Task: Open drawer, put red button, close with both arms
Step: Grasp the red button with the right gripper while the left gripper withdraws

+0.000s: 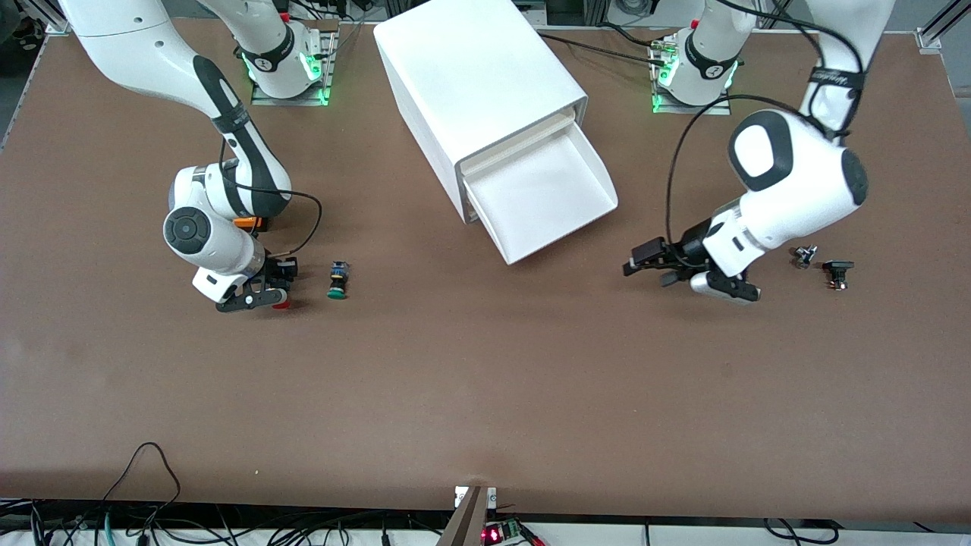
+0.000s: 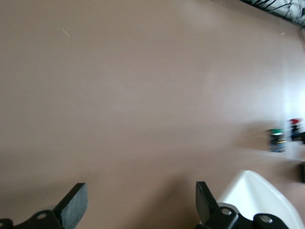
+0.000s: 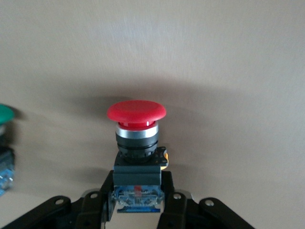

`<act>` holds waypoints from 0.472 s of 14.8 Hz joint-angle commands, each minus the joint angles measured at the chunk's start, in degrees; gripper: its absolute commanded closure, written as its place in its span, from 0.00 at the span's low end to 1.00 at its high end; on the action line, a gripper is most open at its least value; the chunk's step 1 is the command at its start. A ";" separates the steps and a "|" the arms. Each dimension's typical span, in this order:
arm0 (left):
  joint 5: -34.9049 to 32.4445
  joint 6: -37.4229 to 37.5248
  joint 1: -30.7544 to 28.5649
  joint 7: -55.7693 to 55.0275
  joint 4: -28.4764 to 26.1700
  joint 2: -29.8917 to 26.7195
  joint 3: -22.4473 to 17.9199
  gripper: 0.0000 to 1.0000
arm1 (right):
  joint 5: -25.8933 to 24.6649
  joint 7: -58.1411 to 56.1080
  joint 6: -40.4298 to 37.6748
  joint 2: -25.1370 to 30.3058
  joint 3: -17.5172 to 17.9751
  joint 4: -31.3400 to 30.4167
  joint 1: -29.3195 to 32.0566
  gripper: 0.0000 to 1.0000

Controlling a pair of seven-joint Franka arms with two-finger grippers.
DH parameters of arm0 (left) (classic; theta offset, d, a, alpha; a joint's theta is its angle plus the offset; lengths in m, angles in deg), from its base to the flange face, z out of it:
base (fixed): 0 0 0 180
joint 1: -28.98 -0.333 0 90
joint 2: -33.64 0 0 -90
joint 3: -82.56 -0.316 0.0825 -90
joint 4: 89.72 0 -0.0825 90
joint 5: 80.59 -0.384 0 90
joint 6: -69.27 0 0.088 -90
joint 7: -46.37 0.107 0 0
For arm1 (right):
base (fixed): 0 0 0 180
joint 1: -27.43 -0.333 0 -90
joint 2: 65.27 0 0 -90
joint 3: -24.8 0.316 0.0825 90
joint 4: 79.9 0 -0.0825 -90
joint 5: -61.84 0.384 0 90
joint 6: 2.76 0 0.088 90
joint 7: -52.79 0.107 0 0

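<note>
The white cabinet [image 1: 478,83] lies at mid-table with its drawer [image 1: 557,227] pulled out and nothing in it. My right gripper [image 1: 262,294] is low over the table toward the right arm's end, shut on the red button [image 1: 282,305]. In the right wrist view the fingers [image 3: 106,188] clamp the black-and-blue body and the red cap [image 3: 136,110] sticks out ahead of my right gripper [image 3: 137,186]. My left gripper [image 1: 641,263] hangs open and empty high over the table beside the drawer's corner. In its own view my left gripper [image 2: 140,200] spans bare table.
A green-capped button [image 1: 337,280] lies beside the right gripper and also shows in the right wrist view [image 3: 4,114] and the left wrist view [image 2: 276,139]. An orange box [image 1: 249,223] sits under the right arm. Two small black parts [image 1: 804,255] [image 1: 837,271] lie by the left arm.
</note>
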 commanded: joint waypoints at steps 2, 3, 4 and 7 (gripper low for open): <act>-10.44 11.30 -4.69 -0.40 0.72 -11.24 -3.64 0.00 | -0.53 -0.37 -4.14 3.21 0.40 4.19 0.18 0.75; -13.60 16.82 -4.78 -0.39 2.39 -12.65 -5.14 0.00 | -0.53 -0.37 -6.59 4.00 0.40 6.03 0.18 0.75; -17.19 22.18 -4.78 -0.39 5.27 -13.62 -6.37 0.00 | -0.35 -0.64 -9.48 4.79 0.84 8.49 0.18 0.75; -26.17 31.26 -4.87 -0.48 11.62 -15.39 -6.74 0.00 | -0.27 -0.73 -21.16 5.42 4.69 21.21 0.18 0.75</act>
